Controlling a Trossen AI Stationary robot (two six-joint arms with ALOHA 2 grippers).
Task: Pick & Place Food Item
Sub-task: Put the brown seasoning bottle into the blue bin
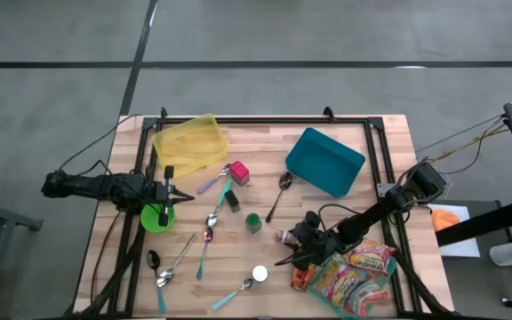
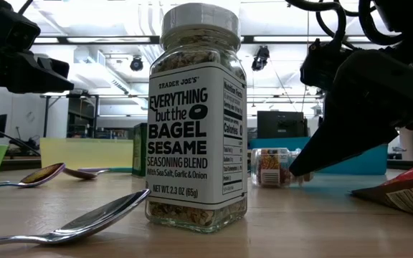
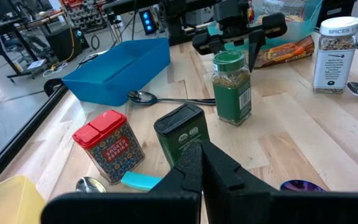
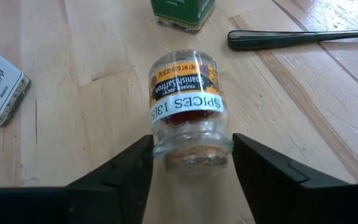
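A small glass saffron jar (image 4: 185, 106) with a cork stopper lies on its side on the wooden table (image 1: 327, 133), right of centre (image 1: 284, 236); the low view shows it behind the seasoning jar (image 2: 271, 167). My right gripper (image 4: 191, 146) reaches it from the table's right (image 1: 294, 242), one finger on each side of its cork end. My left gripper (image 3: 201, 158) is shut and holds nothing; it waits at the table's left edge (image 1: 169, 188), above a green bowl (image 1: 156, 217). My right gripper has the saffron jar between its two fingers at the cork end (image 4: 163, 149), one fingertip (image 4: 143, 152) against each glass side. The fingers slant down from the table's right side and run along the jar. The jar lies on its side on the table.
A green-lidded spice jar (image 1: 252, 222) stands just beyond the saffron jar, with a spoon (image 1: 278, 196) beside it. Snack bags (image 1: 354, 276) lie near the right arm. A bagel seasoning jar (image 2: 196, 122), a teal bin (image 1: 324, 161), a yellow bin (image 1: 189, 142) and tins (image 3: 107, 143) stand around.
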